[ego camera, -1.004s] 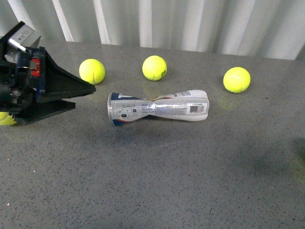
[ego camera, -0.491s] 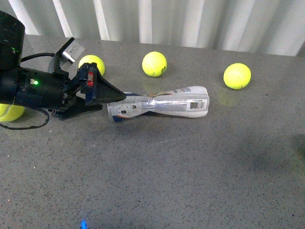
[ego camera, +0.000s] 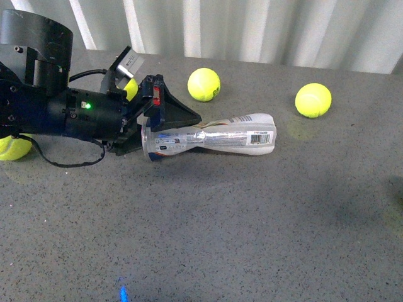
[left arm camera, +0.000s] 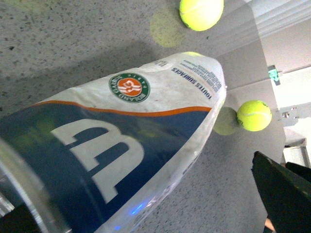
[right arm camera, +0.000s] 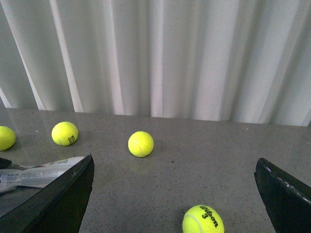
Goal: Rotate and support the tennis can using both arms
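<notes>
On the grey speckled table (ego camera: 264, 226), the tennis can (ego camera: 214, 138) is lying sideways, showing me a white W, a round logo (left arm camera: 129, 88) and "TOUTES SURFACES" (barcode (ego camera: 260, 139) facing front). My left gripper (ego camera: 171, 133) is straddling its rim end, jaws unclamped. My right gripper (right arm camera: 174, 162) is gaping near a ball (right arm camera: 203, 219) reading "Wilson 3"; white curtain (ego camera: 264, 31) is hanging behind.

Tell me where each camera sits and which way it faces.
Front view: on the robot's body, facing the table; the left gripper straddles one end of the tennis can.
Left wrist view: on the left arm, looking along the tennis can; one finger shows.
Right wrist view: on the right arm, facing the curtain; the open right gripper frames it.
Shared: all three show the tennis can.
</notes>
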`<action>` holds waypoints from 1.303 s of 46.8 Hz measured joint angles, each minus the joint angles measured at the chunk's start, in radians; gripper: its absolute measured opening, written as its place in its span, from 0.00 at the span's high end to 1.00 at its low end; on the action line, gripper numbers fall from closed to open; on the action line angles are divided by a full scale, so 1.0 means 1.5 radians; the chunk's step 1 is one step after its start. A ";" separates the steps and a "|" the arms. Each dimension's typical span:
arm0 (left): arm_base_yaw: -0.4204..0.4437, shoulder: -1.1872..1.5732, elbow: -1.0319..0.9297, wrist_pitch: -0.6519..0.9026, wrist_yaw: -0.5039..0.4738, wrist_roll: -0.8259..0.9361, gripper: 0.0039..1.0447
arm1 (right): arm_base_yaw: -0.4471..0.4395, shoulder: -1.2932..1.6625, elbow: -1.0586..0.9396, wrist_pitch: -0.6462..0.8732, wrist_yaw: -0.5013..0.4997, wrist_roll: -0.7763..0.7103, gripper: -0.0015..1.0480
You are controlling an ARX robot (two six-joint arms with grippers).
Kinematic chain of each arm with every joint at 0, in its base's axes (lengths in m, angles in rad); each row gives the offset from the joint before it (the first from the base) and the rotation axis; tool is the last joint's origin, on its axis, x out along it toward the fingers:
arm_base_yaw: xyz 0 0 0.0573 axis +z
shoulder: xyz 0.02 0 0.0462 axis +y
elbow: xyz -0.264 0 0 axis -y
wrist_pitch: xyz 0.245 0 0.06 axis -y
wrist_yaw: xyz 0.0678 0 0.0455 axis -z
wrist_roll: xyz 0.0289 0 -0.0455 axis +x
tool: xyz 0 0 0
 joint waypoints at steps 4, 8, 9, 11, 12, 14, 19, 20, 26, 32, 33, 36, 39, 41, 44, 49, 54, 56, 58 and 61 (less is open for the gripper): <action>-0.008 0.002 -0.009 0.028 0.002 -0.040 0.26 | 0.000 0.000 0.000 0.000 0.000 0.000 0.07; -0.015 0.002 -0.028 0.051 0.005 -0.062 0.40 | 0.000 0.000 0.000 0.000 0.000 0.000 0.07; -0.017 0.002 -0.035 0.061 0.007 -0.072 0.45 | 0.000 0.000 0.000 0.000 0.000 0.000 0.07; -0.022 0.002 -0.053 0.083 0.004 -0.086 0.54 | 0.000 0.000 0.000 0.000 0.000 0.000 0.07; -0.025 0.002 -0.058 0.087 0.003 -0.088 0.57 | 0.000 0.000 0.000 0.000 0.000 0.000 0.07; -0.030 0.002 -0.070 0.094 0.003 -0.095 0.66 | 0.000 0.000 0.000 0.000 0.000 0.000 0.07; -0.034 -0.014 -0.079 0.076 0.013 -0.100 0.80 | 0.000 0.000 0.000 0.000 0.000 0.000 0.07; -0.035 -0.023 -0.080 0.064 0.017 -0.098 0.83 | 0.000 0.000 0.000 0.000 0.000 0.000 0.07; -0.032 -0.109 -0.069 -0.048 0.031 -0.055 0.97 | 0.000 0.000 0.000 0.000 0.000 0.000 0.07; -0.023 -0.215 -0.027 -0.209 0.012 0.014 0.97 | 0.000 0.000 0.000 0.000 0.000 0.000 0.07; -0.021 -0.233 -0.016 -0.248 0.007 0.035 0.97 | 0.000 0.000 0.000 0.000 0.000 0.000 0.07; -0.020 -0.277 0.017 -0.355 -0.016 0.098 0.97 | 0.000 0.000 0.000 0.000 0.000 0.000 0.07; -0.022 -0.313 0.059 -0.469 -0.045 0.166 0.97 | 0.000 0.000 0.000 0.000 0.000 0.000 0.07; -0.029 -0.336 0.109 -0.581 -0.081 0.255 0.97 | 0.000 0.000 0.000 0.000 0.000 0.000 0.07; -0.048 -0.349 0.200 -0.747 -0.149 0.386 0.97 | 0.000 0.000 0.000 0.000 0.000 0.000 0.07; -0.086 -0.347 0.298 -0.951 -0.262 0.570 0.97 | 0.000 0.000 0.000 0.000 0.000 0.000 0.07; -0.117 -0.337 0.342 -1.058 -0.362 0.684 0.97 | 0.000 0.000 0.000 0.000 0.000 0.000 0.07; -0.128 -0.331 0.359 -1.086 -0.398 0.718 0.97 | 0.000 0.000 0.000 0.000 0.000 0.000 0.07; -0.144 -0.319 0.380 -1.114 -0.444 0.751 0.97 | 0.000 0.000 0.000 0.000 0.000 0.000 0.07; -0.159 -0.304 0.403 -1.135 -0.482 0.785 0.97 | 0.000 0.000 0.000 0.000 0.000 0.000 0.07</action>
